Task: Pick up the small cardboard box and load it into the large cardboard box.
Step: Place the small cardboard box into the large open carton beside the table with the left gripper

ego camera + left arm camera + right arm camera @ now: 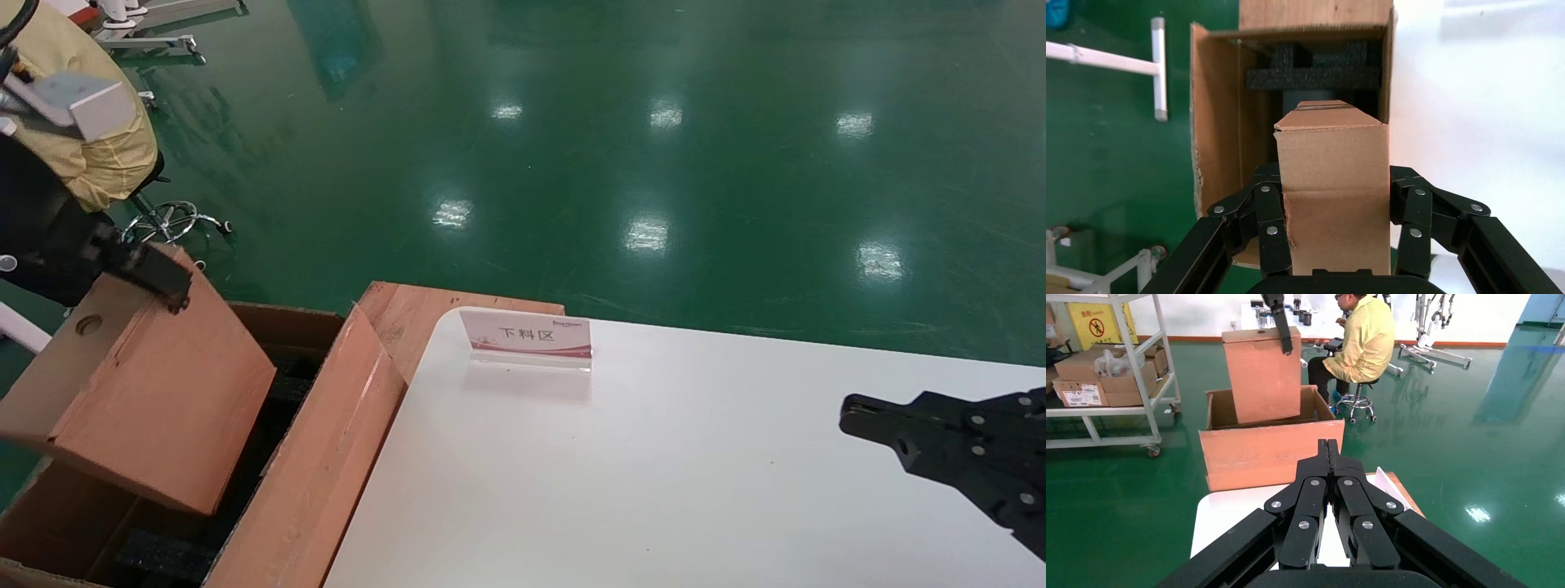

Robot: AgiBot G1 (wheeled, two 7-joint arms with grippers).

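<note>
My left gripper (163, 286) is shut on the small cardboard box (155, 392), gripping its upper end. The box hangs tilted over the open large cardboard box (327, 457), its lower corner inside the opening; a round hole (88, 325) shows on its narrow side. In the left wrist view the fingers (1269, 208) clamp both sides of the small box (1333, 153), with the large carton (1223, 122) and black foam blocks (1315, 73) beyond it. My right gripper (850, 412) is shut and empty over the table's right side, also seen in the right wrist view (1327, 444).
A white table (654, 474) stands right of the carton, with a small sign (527, 335) near its far edge. A wooden board (409, 314) lies behind the carton. A person in yellow (1364, 337) sits beyond it, and a shelf cart (1107, 367) stands nearby.
</note>
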